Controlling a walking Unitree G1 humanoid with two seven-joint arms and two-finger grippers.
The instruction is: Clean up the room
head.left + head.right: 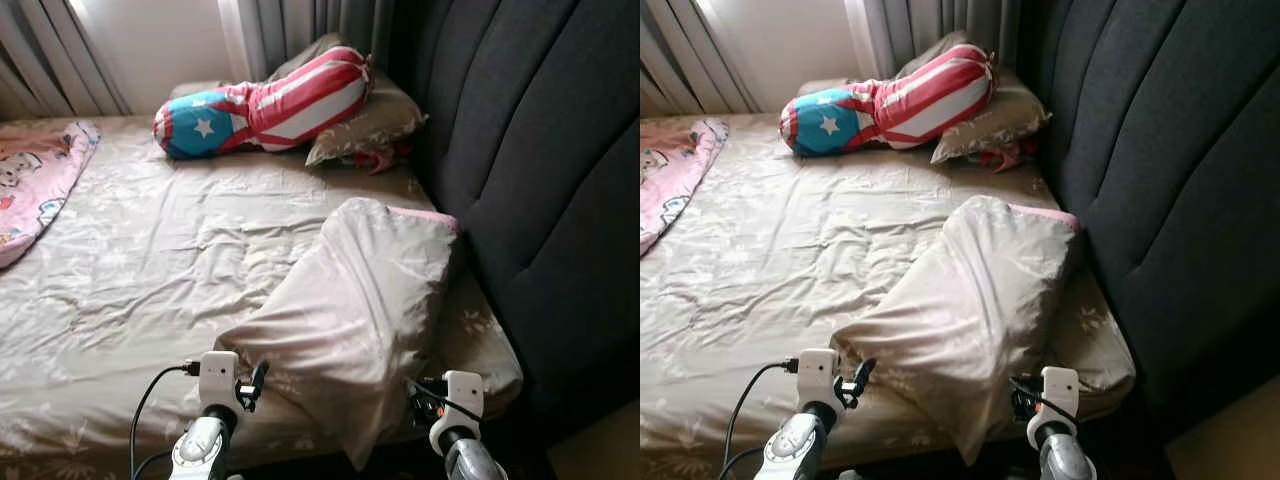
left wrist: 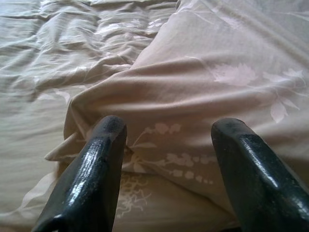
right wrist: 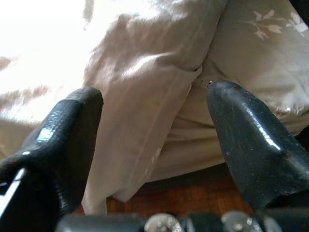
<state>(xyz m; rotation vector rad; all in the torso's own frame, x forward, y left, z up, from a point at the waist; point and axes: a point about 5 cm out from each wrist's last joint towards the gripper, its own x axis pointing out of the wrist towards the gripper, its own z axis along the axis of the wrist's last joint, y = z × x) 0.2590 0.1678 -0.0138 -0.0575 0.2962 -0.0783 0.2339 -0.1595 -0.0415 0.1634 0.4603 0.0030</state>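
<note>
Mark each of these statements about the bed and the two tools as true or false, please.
1. The near pillow lies flat in the middle of the bed. False: it sits at the near corner beside the headboard, with one corner hanging over the bed's edge.
2. Both tools are open. True: the left tool and the right tool each have their fingers spread apart.
3. The star-and-stripe cushion is on the floor. False: it lies at the far end of the bed, against another pillow.
4. A pink blanket lies on the bed's left side. True.
5. The right tool grips the near pillow. False: its fingers are open.
</note>
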